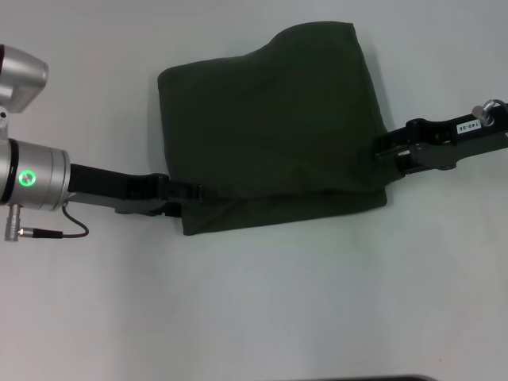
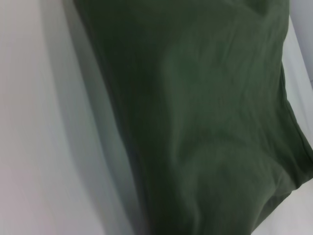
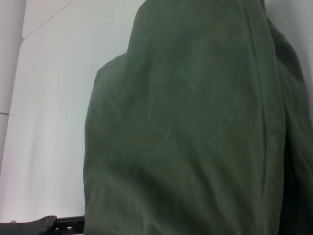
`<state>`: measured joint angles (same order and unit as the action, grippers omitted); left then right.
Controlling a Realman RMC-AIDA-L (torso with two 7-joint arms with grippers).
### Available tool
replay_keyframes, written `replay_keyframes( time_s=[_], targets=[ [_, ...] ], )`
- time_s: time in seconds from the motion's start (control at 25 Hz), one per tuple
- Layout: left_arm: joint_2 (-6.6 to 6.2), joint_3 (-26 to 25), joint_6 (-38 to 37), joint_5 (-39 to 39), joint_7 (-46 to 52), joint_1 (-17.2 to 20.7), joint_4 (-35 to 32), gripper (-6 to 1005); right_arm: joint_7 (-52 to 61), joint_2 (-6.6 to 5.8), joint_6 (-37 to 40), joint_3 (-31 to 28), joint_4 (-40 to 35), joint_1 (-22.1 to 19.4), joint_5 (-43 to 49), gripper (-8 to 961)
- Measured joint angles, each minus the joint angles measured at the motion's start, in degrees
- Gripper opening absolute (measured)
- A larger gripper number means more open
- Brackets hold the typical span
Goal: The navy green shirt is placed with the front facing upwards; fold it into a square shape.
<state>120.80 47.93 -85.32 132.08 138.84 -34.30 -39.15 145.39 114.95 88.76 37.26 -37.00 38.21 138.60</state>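
folded navy green shirt (image 1: 274, 127) on white table (image 1: 262, 302), left gripper (image 1: 194, 191) at its 8 o'clock edge, right gripper (image 1: 383, 151) at 3 o'clock edge, both probably pinching cloth, can't tell

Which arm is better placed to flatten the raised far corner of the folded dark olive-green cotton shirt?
Probably the right: the right gripper is at the dark olive-green cotton shirt's right edge, just below that hump; the left gripper sits at the near-left corner.

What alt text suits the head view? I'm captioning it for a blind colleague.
A dark olive-green cotton shirt, folded into a rough rectangle, lies on a white table. The left gripper meets its near left corner and the right gripper its right edge.
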Motion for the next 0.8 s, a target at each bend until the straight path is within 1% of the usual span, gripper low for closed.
replay_keyframes(
  time_s=[0.28, 0.4, 0.44, 0.48, 0.52, 0.8],
  targets=[
    [0.13, 0.17, 0.77, 0.03, 0.53, -0.67, 0.02, 875, -0.16, 0.0, 0.01, 0.0, 0.0, -0.04, 0.01, 552],
    [0.22, 2.45, 1.49, 0.13, 0.89, -1.06, 0.05, 857, -0.17, 0.0, 0.01, -0.07, 0.0, -0.19, 0.0, 550],
    [0.22, 2.45, 1.49, 0.13, 0.89, -1.06, 0.05, 848, -0.18, 0.0, 0.01, -0.11, 0.0, -0.24, 0.0, 550],
    [0.28, 4.61, 2.12, 0.45, 0.85, -1.63, -0.06, 839, -0.19, 0.0, 0.01, -0.14, 0.0, -0.26, 0.0, 550],
    [0.3, 4.71, 2.17, 0.54, 0.8, -1.72, -0.13, 830, -0.19, 0.0, 0.02, -0.16, 0.0, -0.29, 0.0, 549],
    [0.28, 4.91, 1.9, 0.9, 0.83, -2.06, -0.7, 613, -0.18, 0.0, 0.09, -0.19, 0.0, -0.48, -0.08, 549]
  ],
)
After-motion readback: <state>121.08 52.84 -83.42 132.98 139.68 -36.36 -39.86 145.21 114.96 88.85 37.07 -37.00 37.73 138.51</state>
